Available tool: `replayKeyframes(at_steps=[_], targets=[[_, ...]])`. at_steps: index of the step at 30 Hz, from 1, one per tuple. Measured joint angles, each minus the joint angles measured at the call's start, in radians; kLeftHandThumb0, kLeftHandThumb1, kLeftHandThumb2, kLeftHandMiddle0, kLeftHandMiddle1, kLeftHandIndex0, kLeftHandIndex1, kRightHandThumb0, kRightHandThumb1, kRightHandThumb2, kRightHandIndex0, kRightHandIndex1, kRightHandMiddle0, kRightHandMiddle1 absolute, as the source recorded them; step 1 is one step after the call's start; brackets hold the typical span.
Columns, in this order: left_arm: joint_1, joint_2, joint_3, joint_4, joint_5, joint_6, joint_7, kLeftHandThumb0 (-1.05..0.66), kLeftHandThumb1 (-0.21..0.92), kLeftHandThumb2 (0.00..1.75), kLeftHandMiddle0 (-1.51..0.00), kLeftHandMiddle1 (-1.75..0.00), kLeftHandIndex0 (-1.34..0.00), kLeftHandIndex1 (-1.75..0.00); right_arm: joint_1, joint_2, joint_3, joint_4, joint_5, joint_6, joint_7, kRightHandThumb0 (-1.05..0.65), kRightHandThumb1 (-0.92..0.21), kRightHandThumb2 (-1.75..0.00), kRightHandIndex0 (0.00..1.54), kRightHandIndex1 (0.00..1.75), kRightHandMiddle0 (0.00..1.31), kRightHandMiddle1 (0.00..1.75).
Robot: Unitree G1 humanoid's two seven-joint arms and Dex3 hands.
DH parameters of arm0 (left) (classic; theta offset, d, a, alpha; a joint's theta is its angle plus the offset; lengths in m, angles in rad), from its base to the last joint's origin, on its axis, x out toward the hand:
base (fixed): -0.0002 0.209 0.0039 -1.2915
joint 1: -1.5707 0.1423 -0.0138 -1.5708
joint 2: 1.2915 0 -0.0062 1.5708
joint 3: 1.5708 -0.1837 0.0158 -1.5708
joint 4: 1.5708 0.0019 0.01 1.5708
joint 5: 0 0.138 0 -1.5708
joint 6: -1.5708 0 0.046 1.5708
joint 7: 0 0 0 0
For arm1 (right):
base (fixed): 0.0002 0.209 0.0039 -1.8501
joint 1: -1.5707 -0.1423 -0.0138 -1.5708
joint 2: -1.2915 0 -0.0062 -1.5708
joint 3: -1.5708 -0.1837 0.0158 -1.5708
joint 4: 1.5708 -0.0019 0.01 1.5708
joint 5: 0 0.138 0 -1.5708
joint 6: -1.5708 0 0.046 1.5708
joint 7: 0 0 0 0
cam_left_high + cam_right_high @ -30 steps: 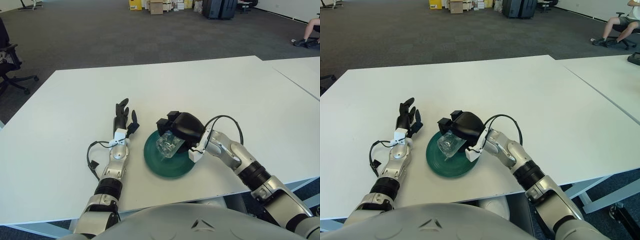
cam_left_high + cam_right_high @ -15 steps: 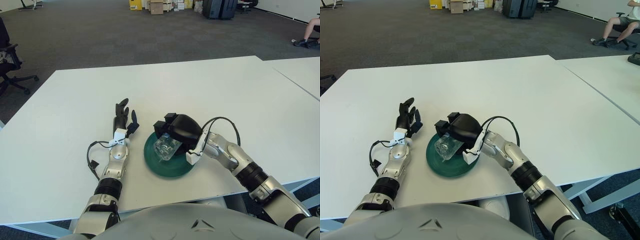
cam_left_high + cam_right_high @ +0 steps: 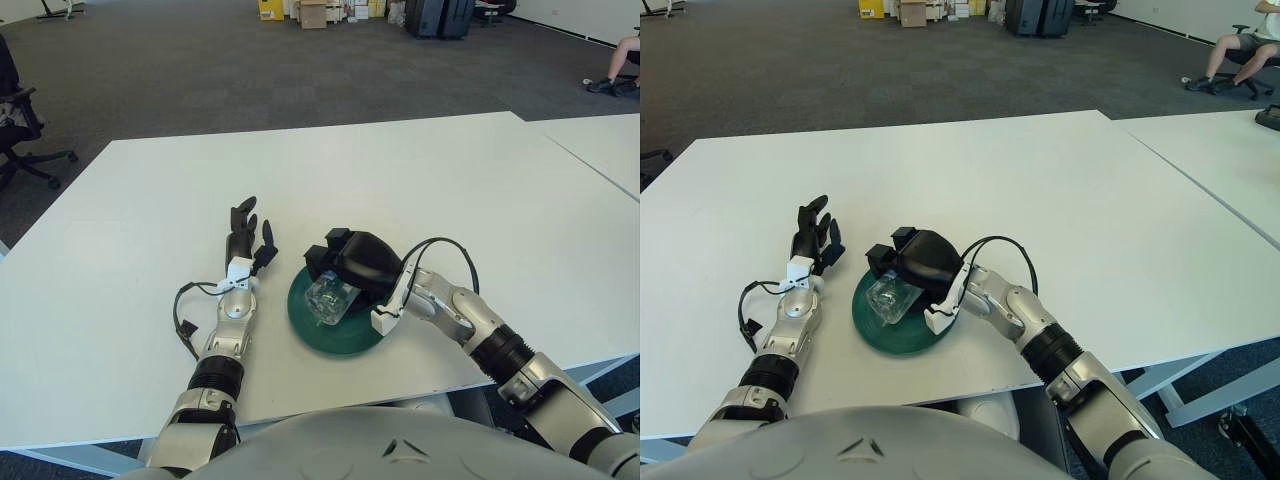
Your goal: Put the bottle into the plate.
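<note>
The right hand (image 3: 352,262) stays clamped on the clear bottle (image 3: 326,298), low over the green plate (image 3: 350,338) for release, while the left hand (image 3: 247,232) lies open-fingered just left

Plate (image 3: 345,335) is sitting on the table (image 3: 420,180), near its front edge. Bottle (image 3: 327,297) is lying over the plate's left half, under the right hand (image 3: 352,262). Left hand (image 3: 246,236) is lying just left of the plate.

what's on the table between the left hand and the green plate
Nothing: in the left eye view only a narrow strip of bare white table separates the idle left hand from the plate.
</note>
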Motion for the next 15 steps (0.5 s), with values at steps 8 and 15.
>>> replayKeyframes(at_steps=[8, 15], targets=[[0.000, 0.007, 0.000, 0.006, 0.001, -0.004, 0.000, -0.73, 0.92, 0.86, -0.41, -0.01, 0.00, -0.83, 0.000, -0.003, 0.002, 0.000, 0.000, -0.003, 0.000, 0.00, -0.08, -1.59, 0.79, 1.73, 0.56, 1.75], [-0.001, 0.011, 0.000, 0.015, 0.005, -0.020, 0.004, -0.74, 0.92, 0.86, -0.41, -0.01, 0.00, -0.83, 0.000, -0.006, 0.005, 0.000, 0.000, -0.016, 0.000, 0.00, -0.08, -1.58, 0.80, 1.72, 0.55, 1.75]])
